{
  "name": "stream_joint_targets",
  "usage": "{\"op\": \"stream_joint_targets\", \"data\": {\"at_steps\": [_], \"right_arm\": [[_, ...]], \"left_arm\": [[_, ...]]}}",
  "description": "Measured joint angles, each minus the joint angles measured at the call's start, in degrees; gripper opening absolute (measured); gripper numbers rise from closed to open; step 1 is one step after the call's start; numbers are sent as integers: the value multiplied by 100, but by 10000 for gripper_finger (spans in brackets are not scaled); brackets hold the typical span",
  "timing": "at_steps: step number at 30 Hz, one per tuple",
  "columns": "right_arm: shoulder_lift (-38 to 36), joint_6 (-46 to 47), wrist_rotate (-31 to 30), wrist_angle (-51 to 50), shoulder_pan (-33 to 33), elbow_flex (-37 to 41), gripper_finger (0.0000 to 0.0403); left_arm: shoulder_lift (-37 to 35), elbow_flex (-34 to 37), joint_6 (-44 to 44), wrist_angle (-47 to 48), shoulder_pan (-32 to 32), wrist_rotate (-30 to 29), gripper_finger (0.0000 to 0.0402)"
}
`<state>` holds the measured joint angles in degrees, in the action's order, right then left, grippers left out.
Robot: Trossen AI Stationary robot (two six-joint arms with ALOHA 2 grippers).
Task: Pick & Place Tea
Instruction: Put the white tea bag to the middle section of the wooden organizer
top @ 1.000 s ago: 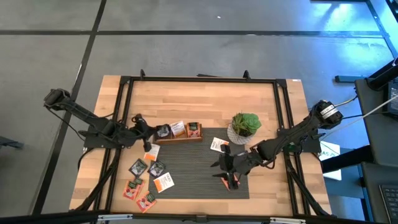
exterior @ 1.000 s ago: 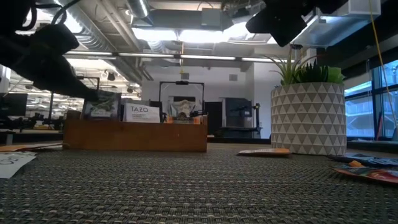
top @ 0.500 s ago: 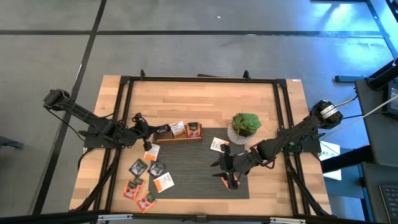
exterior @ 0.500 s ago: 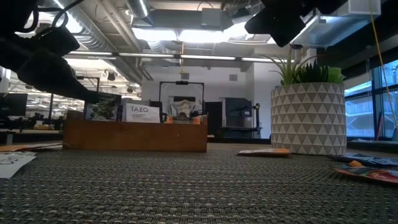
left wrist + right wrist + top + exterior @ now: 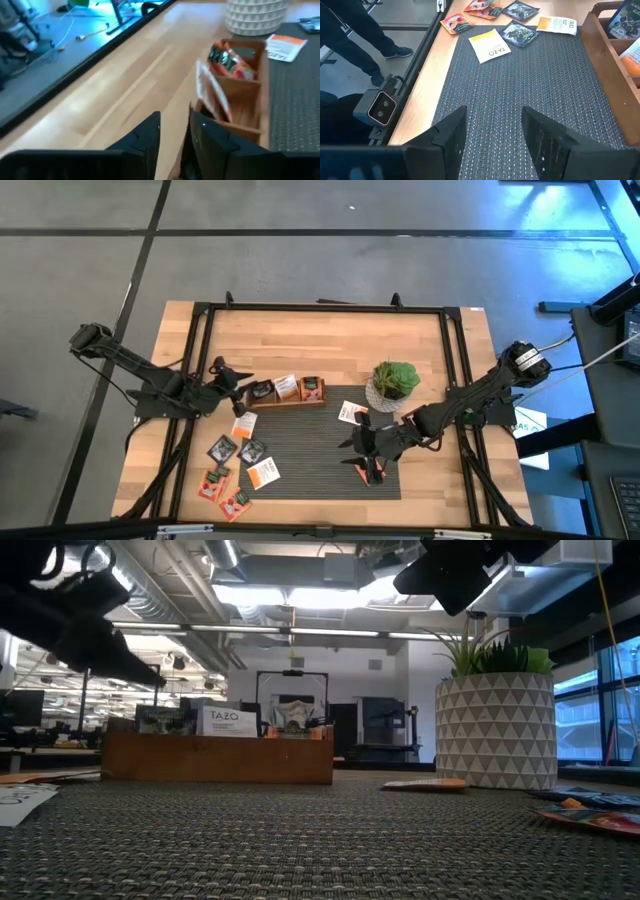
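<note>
Light: ceiling strip lamps (image 5: 300, 595) are glaring in the low view, silhouetting the arms.
Table (image 5: 330, 345): lying evenly lit, shadows soft.
Focus: left wrist view is blurring; mat (image 5: 320, 840) foreground is softening.

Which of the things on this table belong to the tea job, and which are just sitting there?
Job:
- loose sachets at the mat's left
- sachets in the tray
- sachet by the plant
- left tool, open beside the tray's left end
- right tool, open over the mat

Just there:
- plant
- mat
</note>
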<state>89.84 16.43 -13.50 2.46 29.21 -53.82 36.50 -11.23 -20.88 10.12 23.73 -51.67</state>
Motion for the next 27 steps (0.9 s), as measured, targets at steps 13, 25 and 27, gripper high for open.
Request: {"op": "stream_joint_targets", "data": {"at_steps": [13, 25, 27], "right_arm": [[5, -14, -2, 576, -13, -2, 189], [74, -50, -2, 1601, -15, -4, 189], [190, -187, 0, 2052, -15, -4, 189]], "left_arm": [[822, -365, 712, -2820, 747, 2134, 108], [3970, -1687, -23, -3518, 1862, 1535, 107], [4411, -2061, -159, -3416, 2003, 1527, 108]]}}
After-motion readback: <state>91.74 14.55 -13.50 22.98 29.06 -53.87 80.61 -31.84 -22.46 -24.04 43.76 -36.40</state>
